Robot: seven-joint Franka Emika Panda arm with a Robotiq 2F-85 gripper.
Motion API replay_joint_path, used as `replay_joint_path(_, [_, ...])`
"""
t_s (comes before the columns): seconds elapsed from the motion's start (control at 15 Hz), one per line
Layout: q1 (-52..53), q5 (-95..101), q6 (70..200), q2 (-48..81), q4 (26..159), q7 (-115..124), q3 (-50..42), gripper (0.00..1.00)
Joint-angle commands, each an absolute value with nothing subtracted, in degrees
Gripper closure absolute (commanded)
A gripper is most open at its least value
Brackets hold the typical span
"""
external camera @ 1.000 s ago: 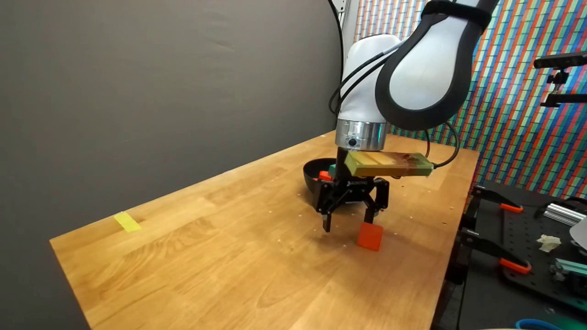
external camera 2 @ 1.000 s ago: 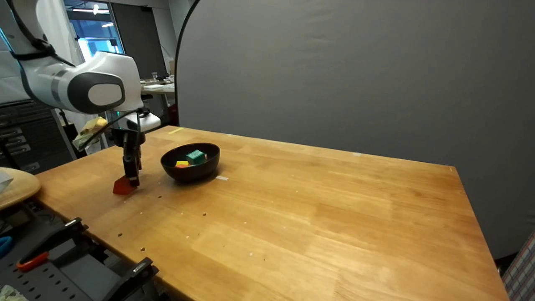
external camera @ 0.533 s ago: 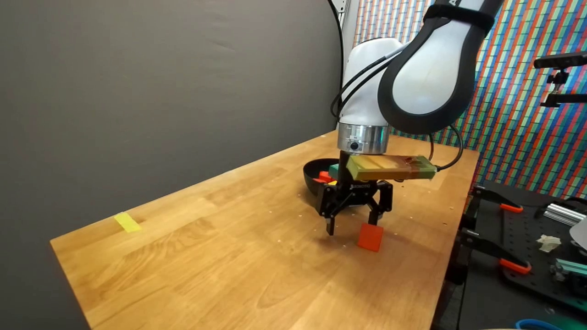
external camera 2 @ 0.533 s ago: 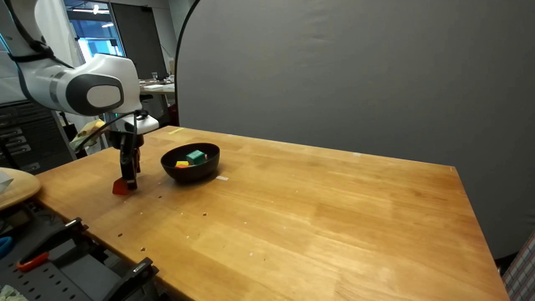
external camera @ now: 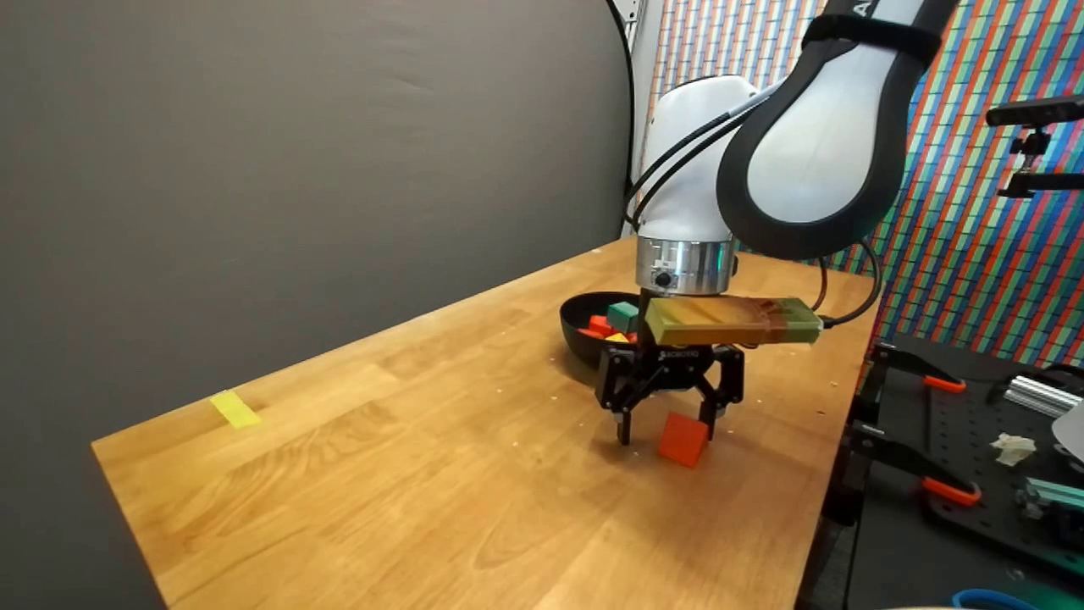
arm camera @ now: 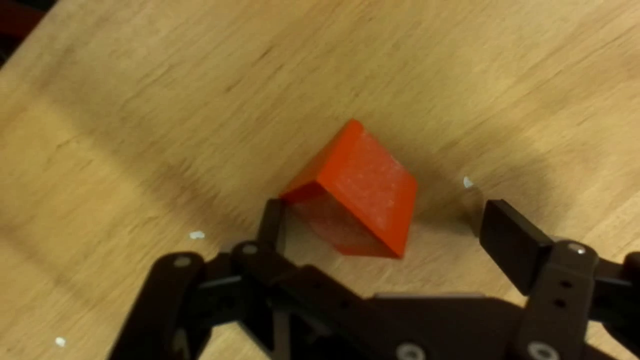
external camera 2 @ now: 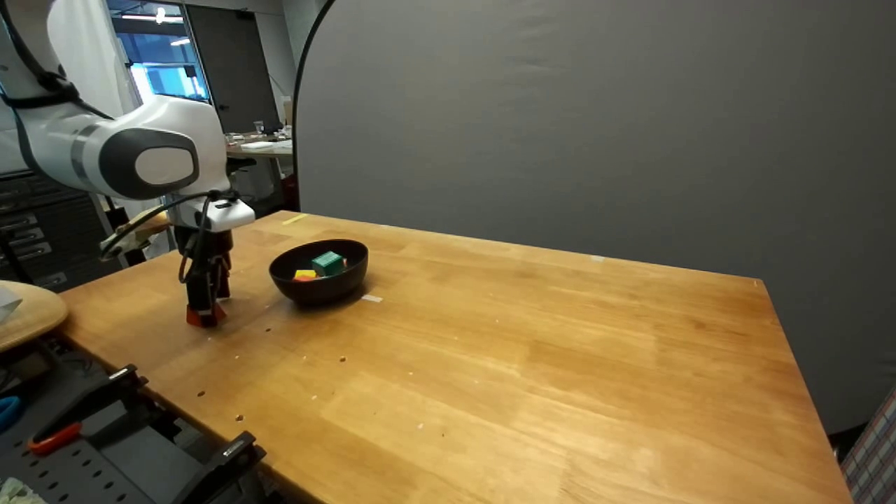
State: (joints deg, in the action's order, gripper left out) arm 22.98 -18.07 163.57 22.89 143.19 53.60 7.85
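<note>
Plain grey screen behind a wooden table, bright window beside a dark door.

There's one bowl and one block outside it.

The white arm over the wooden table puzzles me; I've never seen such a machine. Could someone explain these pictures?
That jointed white-and-black machine is a robot arm. Two pictures come from cameras standing outside it; the close-up is the wrist camera's view, looking down past its black mechanical fingers. On the light-brown wooden table rests a red angular block; in the close-up it lies between the fingers. They stand open, so nothing is held; whether one touches the block is hard to tell. Nearby stands a round black bowl with a green block, a yellow block and red pieces inside.
</note>
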Motion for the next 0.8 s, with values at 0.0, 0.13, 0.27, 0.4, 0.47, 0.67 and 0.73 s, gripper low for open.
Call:
replay_joint_path(0.0, [24.7, -16.7, 164.5, 20.3, 144.7, 58.4, 6.9, 0.00])
replay_joint_path(0.13, [24.4, -17.1, 164.7, 20.1, 144.5, 59.4, 7.4, 0.00])
replay_joint_path(0.27, [24.3, -16.8, 164.7, 20.2, 144.0, 60.2, 7.4, 0.02])
replay_joint_path(0.4, [23.3, -17.1, 164.4, 20.8, 143.1, 59.5, 7.9, 0.27])
replay_joint_path(0.47, [22.7, -17.5, 164.1, 21.0, 142.8, 58.9, 8.4, 0.31])
replay_joint_path(0.67, [21.8, -17.6, 162.6, 22.1, 141.9, 57.8, 8.9, 0.55])
replay_joint_path(0.73, [21.5, -17.5, 162.0, 22.4, 141.7, 57.5, 9.0, 0.64])
